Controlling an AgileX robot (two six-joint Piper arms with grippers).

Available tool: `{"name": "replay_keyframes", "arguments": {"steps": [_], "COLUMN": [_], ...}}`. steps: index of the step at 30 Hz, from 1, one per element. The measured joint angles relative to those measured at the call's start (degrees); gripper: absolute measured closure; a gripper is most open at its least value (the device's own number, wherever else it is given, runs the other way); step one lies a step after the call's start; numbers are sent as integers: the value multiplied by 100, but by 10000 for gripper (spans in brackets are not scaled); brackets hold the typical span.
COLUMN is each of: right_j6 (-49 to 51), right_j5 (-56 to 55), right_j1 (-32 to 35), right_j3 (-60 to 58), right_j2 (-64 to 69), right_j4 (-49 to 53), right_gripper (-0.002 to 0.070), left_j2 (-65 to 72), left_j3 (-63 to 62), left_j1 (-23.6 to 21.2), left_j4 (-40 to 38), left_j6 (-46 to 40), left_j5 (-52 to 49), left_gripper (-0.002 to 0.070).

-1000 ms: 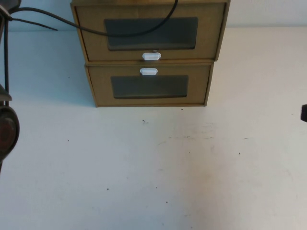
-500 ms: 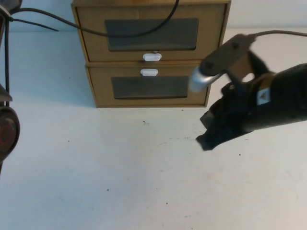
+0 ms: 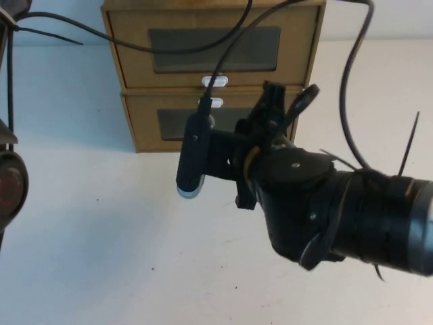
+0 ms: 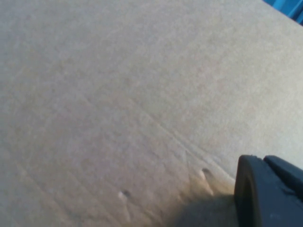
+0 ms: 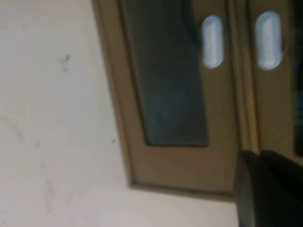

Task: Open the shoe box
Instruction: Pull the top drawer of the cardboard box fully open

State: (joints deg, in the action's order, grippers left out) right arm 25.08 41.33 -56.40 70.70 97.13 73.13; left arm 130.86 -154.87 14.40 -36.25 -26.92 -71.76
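Cardboard box (image 3: 145, 125); right gripper (image 3: 274, 95) near, left (image 4: 267, 194) aside

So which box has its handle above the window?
The lower box; the upper box's handle sits below its window. Right hand, shut, before them; left hand far left.

It looks like a robot lab bench: bare white table (image 3: 101, 257), trailing cables (image 3: 344, 88), stacked cardboard boxes (image 3: 298, 47).

— Where are the boxes?
— At the back of the table (image 3: 101, 257). The upper box (image 3: 132, 68) sits on the lower box (image 3: 143, 130).
— And the grippers?
— The right gripper (image 3: 272, 91) is just before the lower box, right of its handle (image 3: 210, 102). The left gripper (image 4: 267, 196) is over the table, far left.
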Motion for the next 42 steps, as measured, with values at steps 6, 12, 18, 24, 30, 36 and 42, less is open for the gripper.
{"name": "replay_keyframes", "arguments": {"steps": [6, 12, 18, 24, 30, 36, 42], "right_j6": [1042, 1207, 1210, 1210, 1210, 985, 953], "right_j5": [82, 92, -137, -425, -646, -657, -681], "right_j1": [-12, -12, 116, 401, 599, 646, 735], "right_j3": [18, 196, 591, 850, 1008, 1292, 1484], "right_j2": [436, 808, 969, 983, 1069, 1397, 1636], "right_j4": [1833, 2069, 2092, 2125, 2133, 2133, 2138], "right_gripper": [689, 685, 573, 398, 373, 374, 373], "left_j2": [0, 0, 0, 0, 0, 0, 0], "left_j3": [-9, -9, -9, -9, -9, -9, -9], "left_j1": [0, 0, 0, 0, 0, 0, 0], "left_j4": [0, 0, 0, 0, 0, 0, 0], "left_j6": [14, 39, 39, 39, 39, 48, 48], "left_j5": [0, 0, 0, 0, 0, 0, 0], "left_gripper": [680, 680, 680, 680, 680, 680, 680]}}
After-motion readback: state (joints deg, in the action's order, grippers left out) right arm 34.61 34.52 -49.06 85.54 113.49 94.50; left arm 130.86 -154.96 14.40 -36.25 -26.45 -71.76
